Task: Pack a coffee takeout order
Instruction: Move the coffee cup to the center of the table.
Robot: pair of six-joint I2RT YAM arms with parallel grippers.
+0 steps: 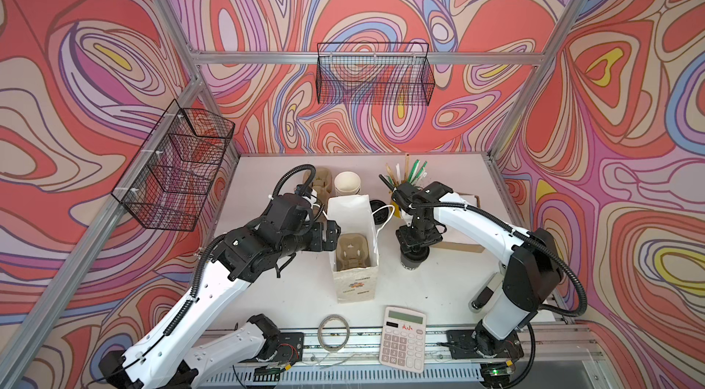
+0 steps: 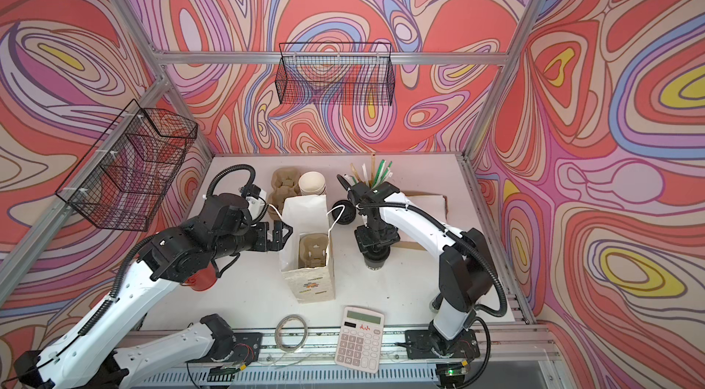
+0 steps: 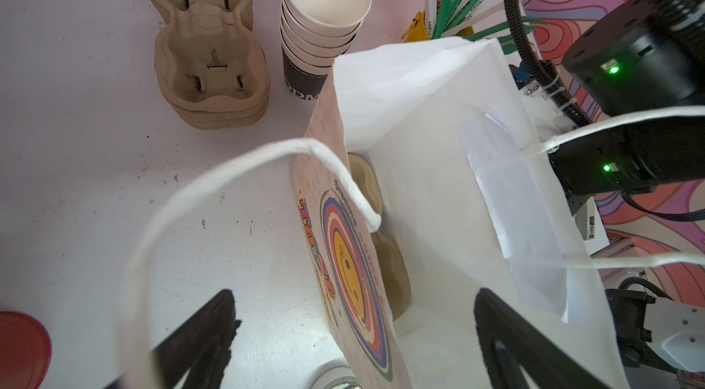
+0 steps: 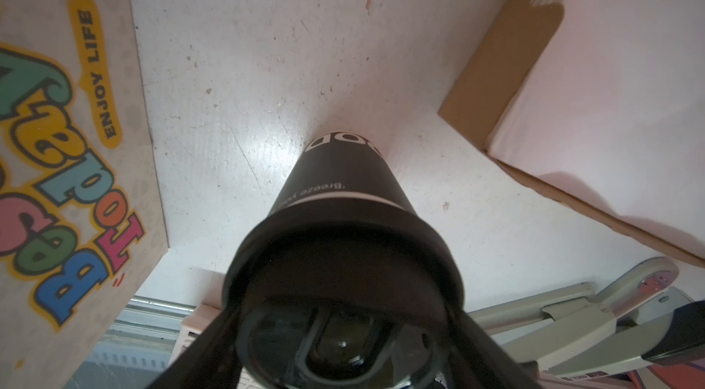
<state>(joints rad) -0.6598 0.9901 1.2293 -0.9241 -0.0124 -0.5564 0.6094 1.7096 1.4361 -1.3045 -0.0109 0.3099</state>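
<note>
The tall white paper bag (image 1: 354, 290) (image 2: 309, 286) stands upright and open mid-table, its smiley print showing in the left wrist view (image 3: 349, 265). A tan pulp carrier (image 1: 354, 250) (image 2: 313, 251) lies on the bag's floor. My left gripper (image 1: 335, 232) (image 2: 284, 232) (image 3: 354, 295) is open at the bag's left rim, with one finger outside and one inside the wall. The black cup (image 1: 414, 262) (image 2: 375, 263) (image 4: 335, 185) with its black lid stands on the table right of the bag. My right gripper (image 1: 416, 244) (image 4: 345, 330) points down over it, fingers close against the lid's sides; contact is unclear.
Behind the bag are a stack of spare carriers (image 3: 210, 74), stacked lidless cups (image 3: 324, 6), a straw pot (image 1: 408, 173) and black lids (image 2: 345, 209). A flat white box (image 4: 595, 101) lies right of the cup. A calculator (image 1: 403, 337) and tape ring (image 1: 333, 331) sit in front, and a red cup stands left of the bag.
</note>
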